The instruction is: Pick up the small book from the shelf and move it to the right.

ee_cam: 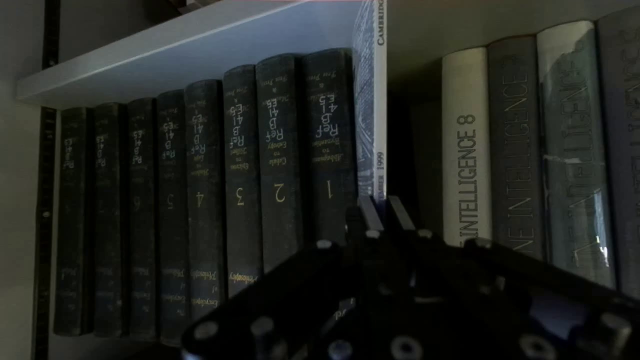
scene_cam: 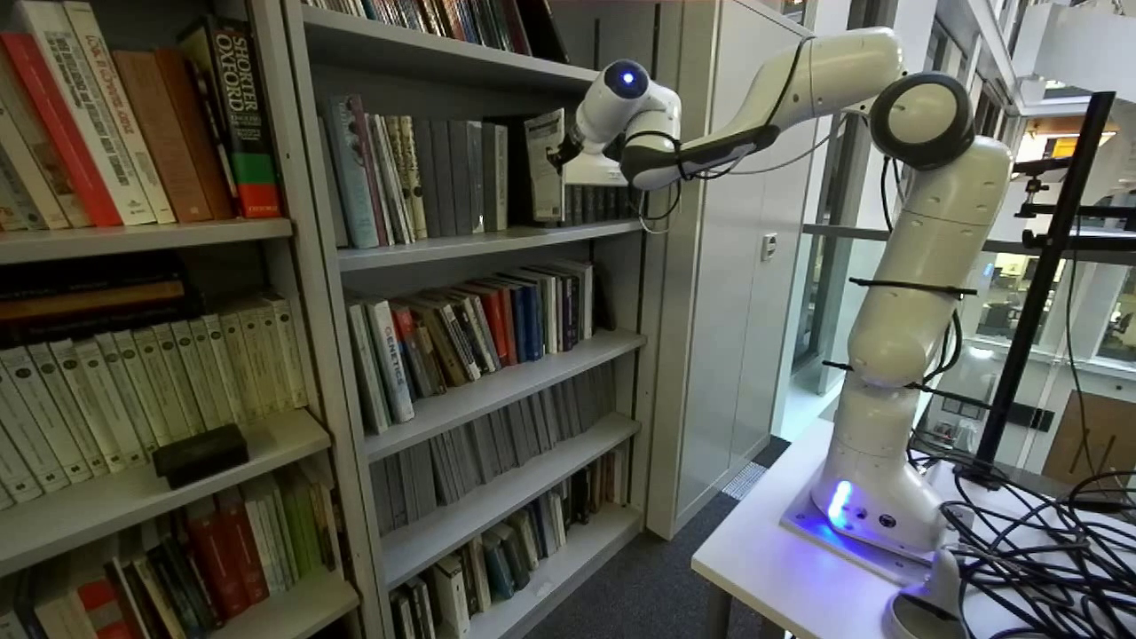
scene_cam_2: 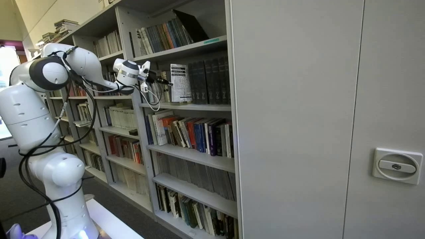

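Note:
The small book (ee_cam: 380, 100) is thin, with a pale spine and a light printed cover; it stands upright on the grey metal shelf (scene_cam: 488, 241) and juts out ahead of the dark volumes. It shows in both exterior views (scene_cam: 544, 169) (scene_cam_2: 181, 83). My gripper (ee_cam: 385, 212) has one finger on each side of its spine, and the spine fills the narrow gap between the fingertips. The gripper also shows at the book in both exterior views (scene_cam: 559, 158) (scene_cam_2: 170, 83). The book's lower end is close to the board (scene_cam_2: 189, 107); I cannot tell whether it touches.
The wrist picture is upside down. Dark numbered volumes (ee_cam: 280, 175) (scene_cam_2: 209, 81) stand on one side of the book. A dark gap separates it from grey-white volumes (ee_cam: 467, 150) (scene_cam: 457, 177) on the other. A grey cabinet (scene_cam_2: 292, 116) adjoins the bookcase.

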